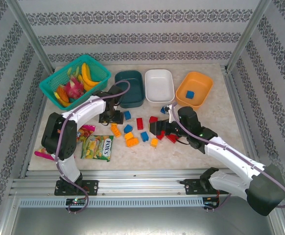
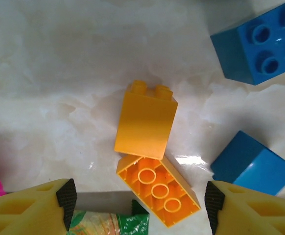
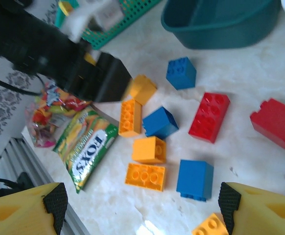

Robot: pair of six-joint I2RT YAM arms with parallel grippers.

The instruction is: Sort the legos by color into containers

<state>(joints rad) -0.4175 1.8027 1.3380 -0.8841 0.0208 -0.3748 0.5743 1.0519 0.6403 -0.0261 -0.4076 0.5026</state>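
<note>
Hovering low over the left edge of the brick scatter, left gripper (image 1: 112,120) had its jaws apart, nothing clamped.

Left wrist view:
- Upturned orange brick (image 2: 158,191) lay between the pads (image 2: 66,197), touching neither.
- It was hollow side up, its long axis running diagonally from upper left to lower right, oblique to the closing line.
- Tilted orange brick (image 2: 146,122) touched its far edge, studs pointing away from the jaws, beyond the pads.
- Blue pair (image 2: 260,41) lay to the right, apart from both.

Judgement: closing as set would catch the upturned brick across its corners, so a wrist turn looks needed first.

Right gripper (image 1: 152,128) sat mid-scatter, jaws wide, holding nothing, red bricks (image 3: 209,116) ahead of it. Left arm was nearer the orange pair.

Top view gave what the wrist could not. Orange tub (image 1: 201,85) stood far right, past teal tub (image 1: 129,85) and white tub (image 1: 159,84), nearer the right arm, with a blue brick (image 1: 190,94) in it. That view was too coarse for the brick's underside; the wrist view resolved it.
</note>
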